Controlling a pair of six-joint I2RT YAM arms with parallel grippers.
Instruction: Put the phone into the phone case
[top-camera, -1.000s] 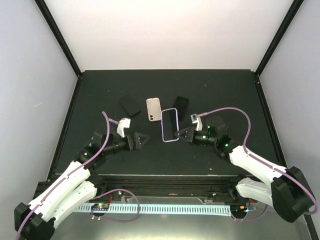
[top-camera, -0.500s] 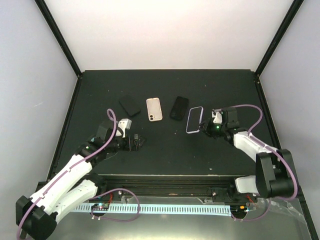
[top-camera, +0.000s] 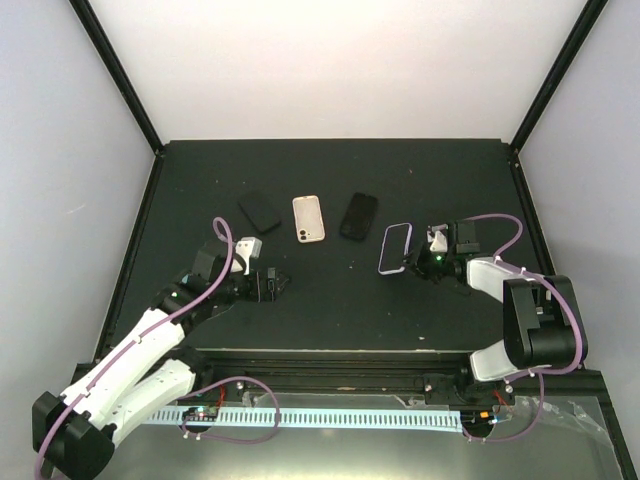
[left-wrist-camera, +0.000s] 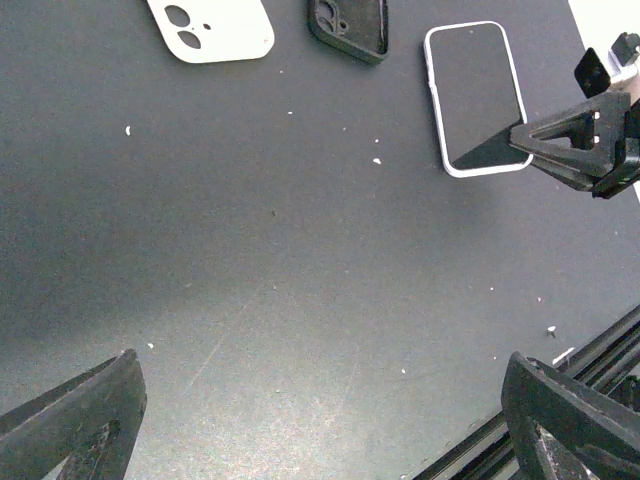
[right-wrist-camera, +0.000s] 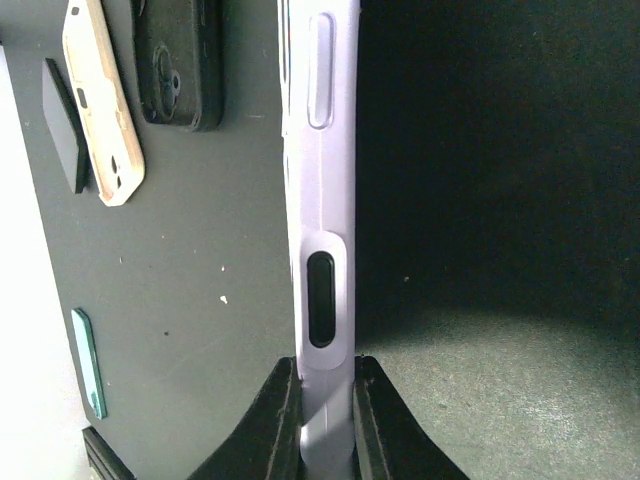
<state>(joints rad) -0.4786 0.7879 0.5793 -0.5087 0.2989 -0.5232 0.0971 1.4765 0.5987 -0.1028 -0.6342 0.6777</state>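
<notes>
Left tool (top-camera: 272, 285) is just where it was half a second ago, fingers spread wide apart over the near-left part of the table (top-camera: 330, 165), gripping nothing. On the right there's movement: the lavender phone case (top-camera: 397, 248) has gone further toward the right edge and a touch nearer, well away from the middle spot it held a second ago.

The case has a pale lavender rim, rounded corners and a dark inside. The right wrist view shows one long side with a raised button bar and an oval cut-out. I can't tell whether it touches the table.

The black phone (top-camera: 260, 211) lies flat toward the far-left, with a cream case (top-camera: 308, 218) and a black case (top-camera: 359, 216) in a row beside it. Right tool (top-camera: 412, 262) is clamped on the lavender case's right long side, one finger on each face.
</notes>
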